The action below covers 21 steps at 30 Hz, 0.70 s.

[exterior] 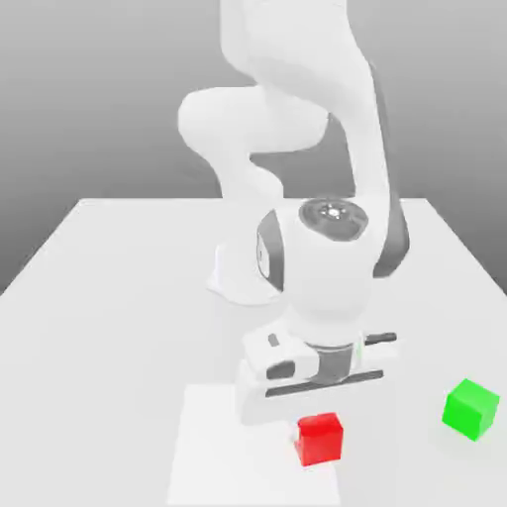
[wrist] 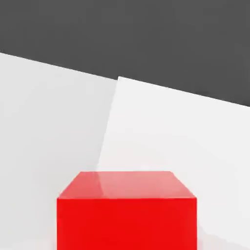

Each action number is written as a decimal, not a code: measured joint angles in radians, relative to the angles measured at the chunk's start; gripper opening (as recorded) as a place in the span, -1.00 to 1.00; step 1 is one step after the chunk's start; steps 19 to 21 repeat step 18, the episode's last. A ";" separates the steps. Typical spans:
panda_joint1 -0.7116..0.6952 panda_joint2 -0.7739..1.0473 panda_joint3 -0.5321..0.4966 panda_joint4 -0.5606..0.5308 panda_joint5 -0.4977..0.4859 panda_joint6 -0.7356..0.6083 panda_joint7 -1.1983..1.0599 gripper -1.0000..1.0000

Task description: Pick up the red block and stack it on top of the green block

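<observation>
The exterior view shows the green block point(exterior: 470, 409), absent from the hand view; jaws' state I cannot tell.

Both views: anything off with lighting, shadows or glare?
Exterior view: bright, nearly white table, pale arm low in contrast against it, small highlight on the arm's dark round cap, green block with lighter and darker faces. Hand view: red block strongly saturated, its top paler with a faint lighter patch.

No readable text showing
No letters, numbers, brands or signs are standing out legibly on any surface in either the exterior or hand view.
</observation>
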<state>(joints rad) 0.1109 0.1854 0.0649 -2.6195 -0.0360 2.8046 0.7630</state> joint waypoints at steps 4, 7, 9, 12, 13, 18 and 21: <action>0.063 -0.075 0.055 0.017 0.009 -0.093 0.071 -1.00; 0.167 -0.082 0.127 0.058 0.000 -0.143 0.192 -1.00; 0.241 -0.086 0.172 0.086 -0.007 -0.175 0.275 -1.00; 0.301 -0.042 0.195 0.113 -0.040 -0.160 0.366 -1.00; 0.309 -0.011 0.188 0.117 -0.059 -0.134 0.384 -1.00; 0.338 0.080 0.153 0.124 -0.114 -0.052 0.429 1.00; 0.338 0.080 0.153 0.124 -0.114 -0.052 0.429 1.00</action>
